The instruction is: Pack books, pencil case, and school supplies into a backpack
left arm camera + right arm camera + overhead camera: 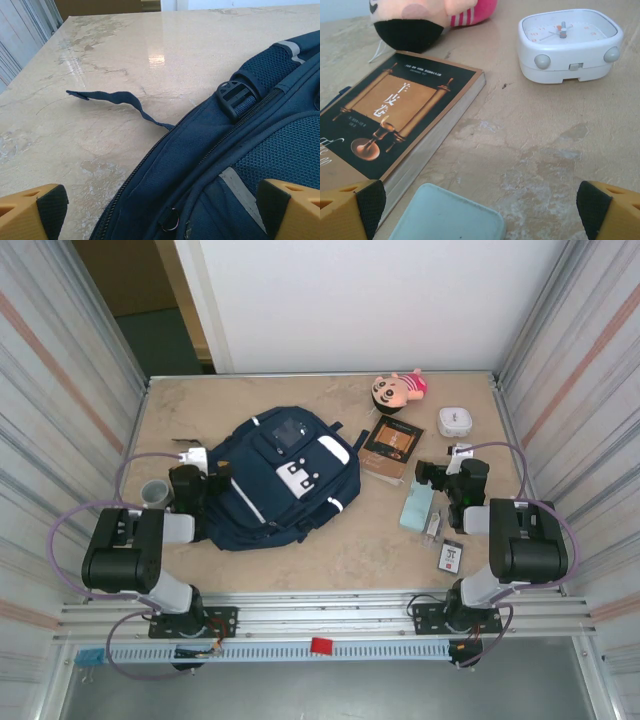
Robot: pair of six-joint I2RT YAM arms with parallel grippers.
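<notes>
The navy backpack (285,480) lies flat at centre left, its zip shut along the edge (225,165). My left gripper (212,483) hovers open over its left edge (160,209), holding nothing. The brown book (392,447) with an orange panel lies right of the backpack (395,115). Below the book is the mint pencil case (417,507), its far end below my right fingers. A clear oblong piece (433,525) and a black-and-white packet (451,556) lie nearer the front. My right gripper (434,476) is open and empty (480,210) just above the case's far end.
A pink plush doll (400,390) and a white rounded clock box (455,421) sit at the back right. A grey cup and a white object (190,455) are by the left arm. A loose strap (120,97) trails from the backpack. Metal walls enclose both sides.
</notes>
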